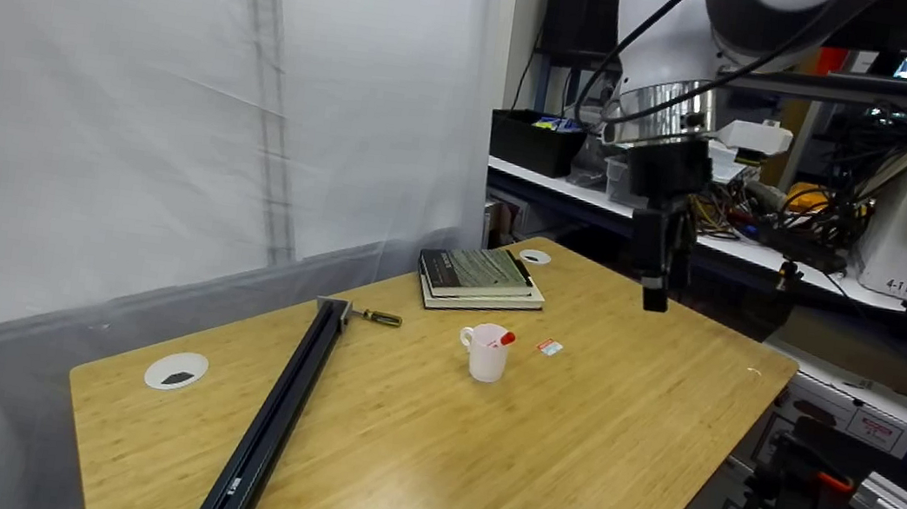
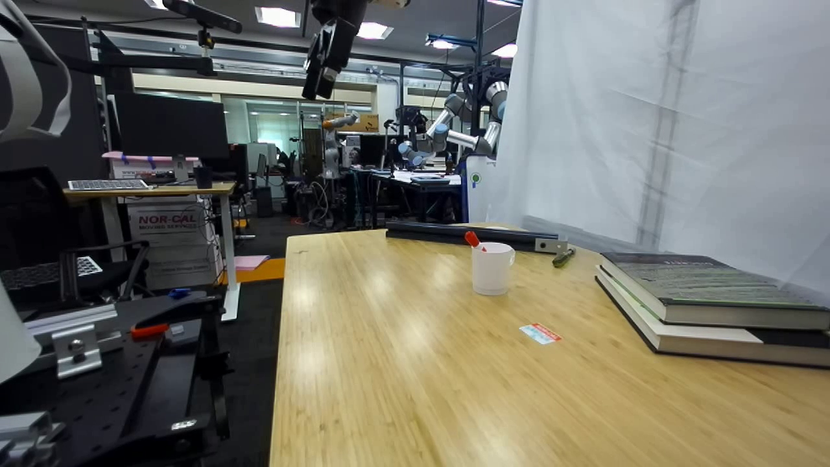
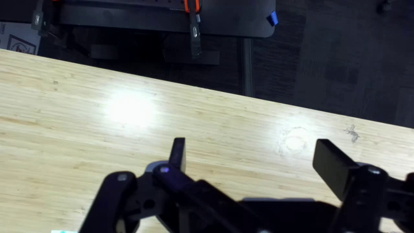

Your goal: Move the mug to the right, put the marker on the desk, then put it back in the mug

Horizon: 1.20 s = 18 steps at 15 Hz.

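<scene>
Upright on the light-wood desk (image 1: 614, 433) (image 2: 389, 363) stands the small white mug (image 1: 485, 362) (image 2: 491, 272), in both exterior views. The red marker (image 1: 507, 338) (image 2: 473, 239) leans inside it, its red end poking above the rim and its lower part hidden by the mug. My gripper (image 1: 665, 289) (image 2: 322, 84) (image 3: 251, 145) hangs high, well apart from the mug. In the wrist view its black fingers (image 3: 333, 168) are spread wide with only bare desktop visible between them. Neither mug nor marker appears in the wrist view.
A flat red-and-white scrap (image 1: 550, 347) (image 2: 540, 333) lies near the mug. Stacked books (image 1: 476, 279) (image 2: 707, 292), a long black bar (image 1: 276, 415) (image 2: 447, 232) and a screwdriver (image 1: 382, 318) (image 2: 563, 257) also rest on the desk. A white curtain (image 1: 173, 121) borders one side.
</scene>
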### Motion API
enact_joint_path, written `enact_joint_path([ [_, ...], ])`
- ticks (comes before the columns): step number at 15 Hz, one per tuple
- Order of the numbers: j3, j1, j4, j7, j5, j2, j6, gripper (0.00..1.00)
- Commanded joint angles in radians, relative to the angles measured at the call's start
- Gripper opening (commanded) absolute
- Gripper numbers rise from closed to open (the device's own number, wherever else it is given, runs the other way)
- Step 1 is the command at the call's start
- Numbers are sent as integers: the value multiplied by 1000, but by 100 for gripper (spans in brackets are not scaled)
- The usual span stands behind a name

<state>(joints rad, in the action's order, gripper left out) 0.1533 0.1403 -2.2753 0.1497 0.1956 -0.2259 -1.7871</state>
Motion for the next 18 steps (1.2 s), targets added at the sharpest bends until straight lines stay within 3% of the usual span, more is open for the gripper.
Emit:
enact_joint_path([
  [1, -9, -14, 44, -9, -36, 71, -51, 100],
  [6, -42, -35, 153, -3, -94, 206, -103, 100],
  [13, -83, -52, 417, 6, -134, 382, -71, 100],
  [18, -106, -58, 529, 7, -125, 499, -56, 100],
])
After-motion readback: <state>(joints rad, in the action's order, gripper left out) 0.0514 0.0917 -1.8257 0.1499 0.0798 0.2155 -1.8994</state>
